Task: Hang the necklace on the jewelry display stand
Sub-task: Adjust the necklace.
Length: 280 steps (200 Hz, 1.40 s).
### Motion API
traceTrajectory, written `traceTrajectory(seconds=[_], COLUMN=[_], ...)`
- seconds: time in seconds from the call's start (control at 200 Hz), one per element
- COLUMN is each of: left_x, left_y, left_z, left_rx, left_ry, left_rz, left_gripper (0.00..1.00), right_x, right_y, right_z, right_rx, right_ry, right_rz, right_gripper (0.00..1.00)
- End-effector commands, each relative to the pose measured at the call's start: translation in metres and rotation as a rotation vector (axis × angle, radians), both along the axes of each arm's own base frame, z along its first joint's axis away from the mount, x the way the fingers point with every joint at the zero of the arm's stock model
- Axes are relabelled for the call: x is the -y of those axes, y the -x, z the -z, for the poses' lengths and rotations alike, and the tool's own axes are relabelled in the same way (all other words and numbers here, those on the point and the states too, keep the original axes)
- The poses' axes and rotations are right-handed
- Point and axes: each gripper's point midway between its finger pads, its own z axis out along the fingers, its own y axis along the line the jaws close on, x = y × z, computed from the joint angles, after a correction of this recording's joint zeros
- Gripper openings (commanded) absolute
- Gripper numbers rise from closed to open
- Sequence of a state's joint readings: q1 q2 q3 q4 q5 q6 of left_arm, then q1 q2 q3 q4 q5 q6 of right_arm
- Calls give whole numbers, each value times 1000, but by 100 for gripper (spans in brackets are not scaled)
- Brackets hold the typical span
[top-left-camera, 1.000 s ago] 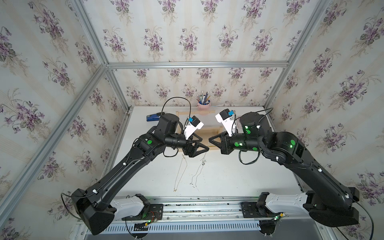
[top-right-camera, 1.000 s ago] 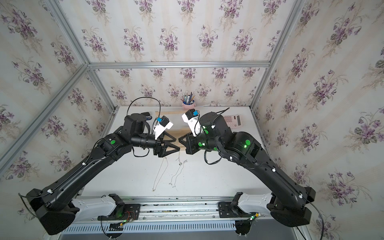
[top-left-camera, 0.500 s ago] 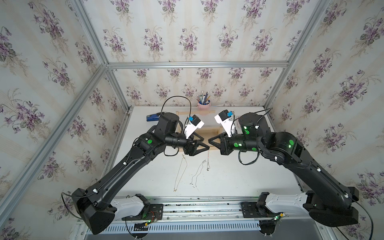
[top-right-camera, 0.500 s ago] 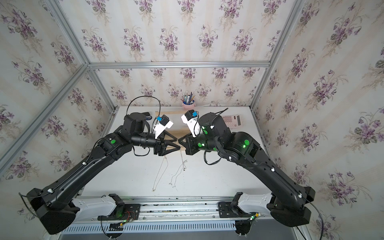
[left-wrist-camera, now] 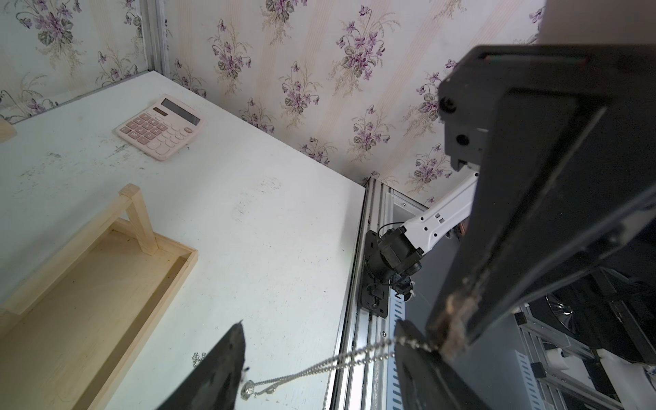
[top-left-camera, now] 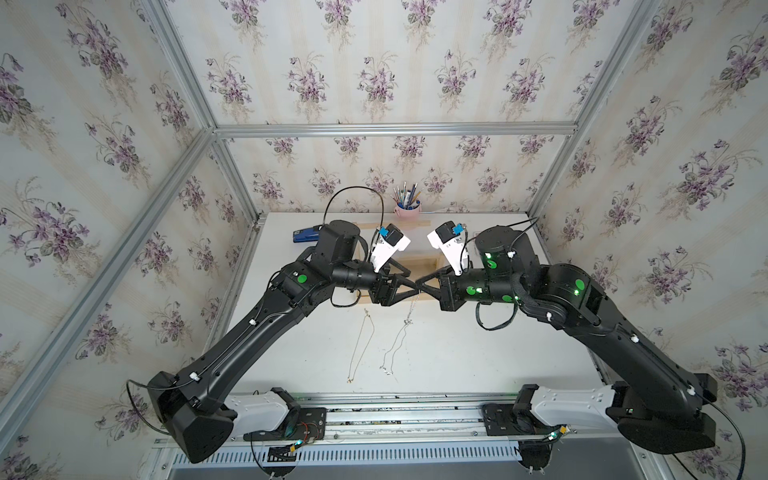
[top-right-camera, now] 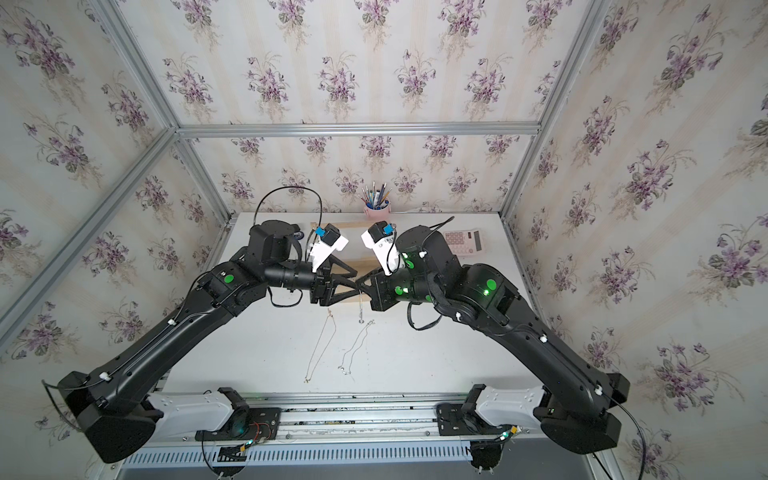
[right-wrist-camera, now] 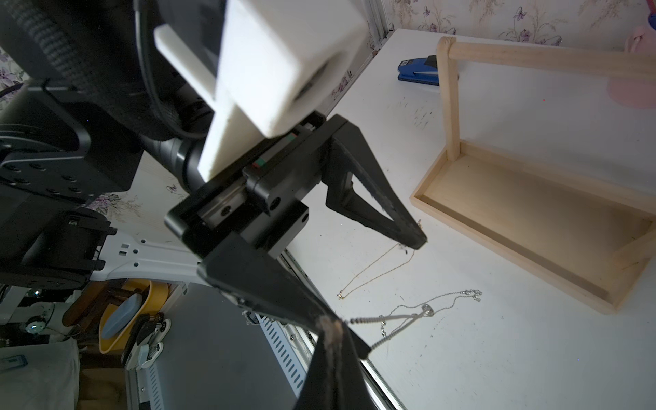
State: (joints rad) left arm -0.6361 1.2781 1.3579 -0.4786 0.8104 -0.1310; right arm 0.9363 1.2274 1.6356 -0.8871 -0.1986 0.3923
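Pinching one necklace (left-wrist-camera: 337,361), right hand (top-left-camera: 419,283) clamped; left hand (top-left-camera: 411,279) spread; two loose chains (right-wrist-camera: 372,264); one stand (right-wrist-camera: 514,206).

1. In both top views, the arms cover most of the jewelry display stand (top-left-camera: 420,266); you see only slivers.
2. In the right wrist view, its tray runs off the edge.
3. The necklace (right-wrist-camera: 401,317) end disappears inside the right gripper (right-wrist-camera: 331,324).
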Motion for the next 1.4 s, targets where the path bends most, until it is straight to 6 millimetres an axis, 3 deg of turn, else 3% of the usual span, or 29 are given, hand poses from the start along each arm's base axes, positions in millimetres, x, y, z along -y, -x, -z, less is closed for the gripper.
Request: traceTrajectory(seconds=[0.0,0.25,0.535,0.944,1.234,1.394], left_x=[4,10,17,16,11,10], left_y=[-4,-4,1,3,-3,-7], left_z=[-8,-11,-11,-10,-5,-6], left_rx=[25,4,-1,12,17,18], left_ry=[30,76,96,77,2,-30], left_rz=[0,15,42,34,2,-17], left_gripper=[69,68,56,15,0,0], right_x=[-3,-5,-6,-6,2,4], right_y=[0,-2,-4,-5,-9,-12], right_z=[-8,-10,-12,-5,4,11], right_rx=[16,21,29,22,33,42], right_ry=[-28,-54,-79,-65,-13,11], right_rz=[-8,-1,12,16,38,51], right_gripper=[0,0,0,0,0,2])
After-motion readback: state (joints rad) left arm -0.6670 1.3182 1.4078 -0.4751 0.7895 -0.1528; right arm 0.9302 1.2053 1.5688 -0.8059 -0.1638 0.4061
